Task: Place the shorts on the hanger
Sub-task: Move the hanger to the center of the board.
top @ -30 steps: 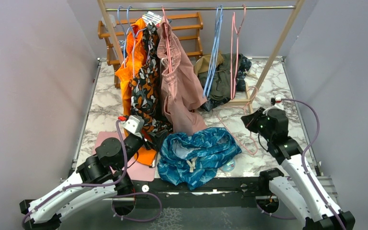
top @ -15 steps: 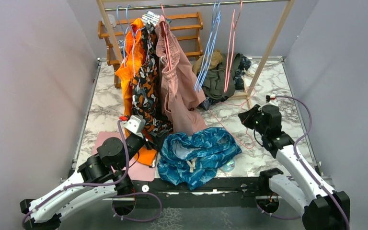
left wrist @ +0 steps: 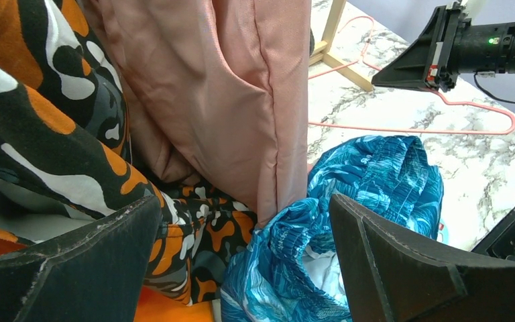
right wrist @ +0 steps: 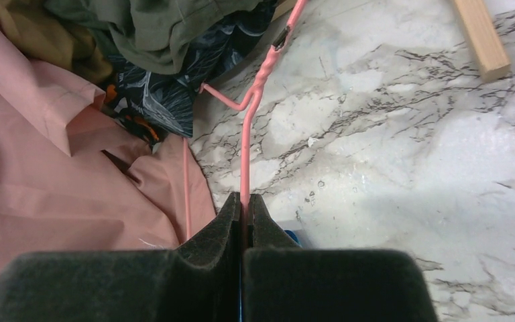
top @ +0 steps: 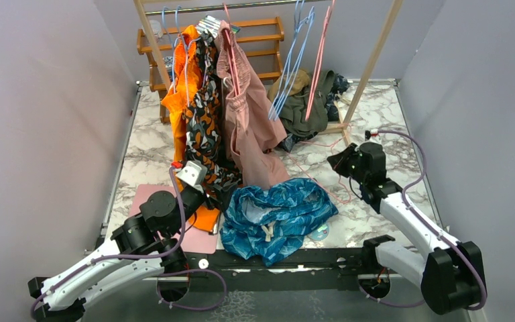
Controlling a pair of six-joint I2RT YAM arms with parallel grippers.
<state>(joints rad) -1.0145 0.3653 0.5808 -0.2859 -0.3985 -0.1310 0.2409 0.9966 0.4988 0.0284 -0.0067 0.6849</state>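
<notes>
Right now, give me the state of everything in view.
shorts: crumpled on table, unhung.
hanger: above table, pinched by right gripper.
right gripper: shut on hanger.
left gripper: open, empty, near shorts.
pink shorts: hanging on rack.
patterned shorts: hanging on rack.

crumpled teal shorts (top: 278,215) lie near pink hanger (right wrist: 245,154).
</notes>
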